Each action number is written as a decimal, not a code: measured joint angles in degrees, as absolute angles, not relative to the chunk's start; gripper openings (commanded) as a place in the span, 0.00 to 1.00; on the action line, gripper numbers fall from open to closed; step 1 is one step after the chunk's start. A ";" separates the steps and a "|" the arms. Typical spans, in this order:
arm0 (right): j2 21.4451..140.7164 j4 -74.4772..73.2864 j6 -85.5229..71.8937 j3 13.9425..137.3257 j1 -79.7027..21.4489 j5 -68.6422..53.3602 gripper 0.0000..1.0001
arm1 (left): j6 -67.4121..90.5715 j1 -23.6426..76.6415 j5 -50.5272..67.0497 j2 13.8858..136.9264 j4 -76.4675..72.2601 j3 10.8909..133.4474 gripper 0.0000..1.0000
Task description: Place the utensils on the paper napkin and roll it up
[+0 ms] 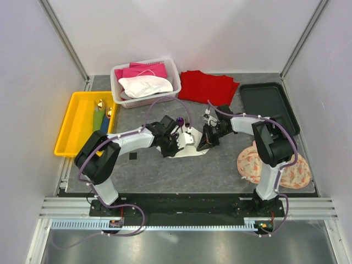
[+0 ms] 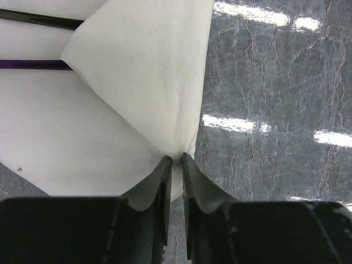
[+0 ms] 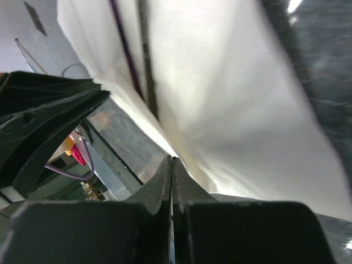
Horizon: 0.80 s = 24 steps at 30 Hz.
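Observation:
The off-white paper napkin (image 1: 191, 148) lies on the grey table between my two grippers. My left gripper (image 1: 179, 142) is shut on the napkin's corner (image 2: 177, 147) and a flap of the napkin (image 2: 143, 71) is folded over the utensils. A purple handle (image 2: 33, 64) and a dark handle (image 2: 38, 20) stick out from under the flap. My right gripper (image 1: 205, 144) is shut and empty just above the napkin's opposite edge (image 3: 181, 159); the purple handle (image 3: 122, 44) and the dark handle (image 3: 146, 60) show there too. The purple utensil's end (image 1: 180, 120) pokes out at the far side. Green and blue utensils (image 1: 100, 116) lie in the yellow tray (image 1: 72, 129).
A white basket (image 1: 116, 88) with pink and white cloths stands at the back. A red folded cloth (image 1: 208, 86) lies beside it, and a black tray (image 1: 268, 104) at the right. A floral cloth (image 1: 248, 164) lies near the right arm's base.

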<state>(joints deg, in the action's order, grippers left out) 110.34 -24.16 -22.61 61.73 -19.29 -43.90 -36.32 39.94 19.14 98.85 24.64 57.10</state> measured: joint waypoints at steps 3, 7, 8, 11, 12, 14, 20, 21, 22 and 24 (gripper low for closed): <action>108.79 -23.53 -22.94 61.34 -20.67 -44.66 0.02 | -35.77 39.94 19.14 98.96 24.71 57.23 0.20; 108.27 -22.24 -24.29 61.10 -22.65 -46.15 0.01 | -35.46 39.94 19.11 99.00 24.75 57.30 0.20; 108.29 -21.76 -24.71 60.93 -23.09 -46.52 0.01 | -35.42 39.94 19.11 99.00 24.75 57.30 0.20; 108.66 -20.82 -25.39 60.34 -23.53 -47.03 0.01 | -35.38 39.94 19.11 99.00 24.75 57.30 0.20; 109.01 -20.43 -25.52 60.03 -23.53 -47.13 0.01 | -35.38 39.92 19.11 99.00 24.75 57.30 0.20; 110.24 -20.05 -25.71 59.37 -23.53 -47.13 0.01 | -35.35 39.88 19.16 99.00 24.75 57.30 0.20; 113.34 -20.01 -26.20 58.85 -23.00 -48.62 0.01 | -35.33 39.86 19.18 99.00 24.73 57.30 0.20; 113.40 -19.99 -26.20 58.85 -22.87 -48.77 0.00 | -35.33 39.86 19.20 99.00 24.73 57.28 0.20; 113.45 -19.94 -26.20 58.85 -22.76 -48.93 0.00 | -35.33 39.83 19.27 99.00 24.69 57.25 0.20; 113.54 -19.88 -26.17 58.78 -22.31 -49.34 0.00 | -35.33 39.81 19.38 99.00 24.69 57.23 0.20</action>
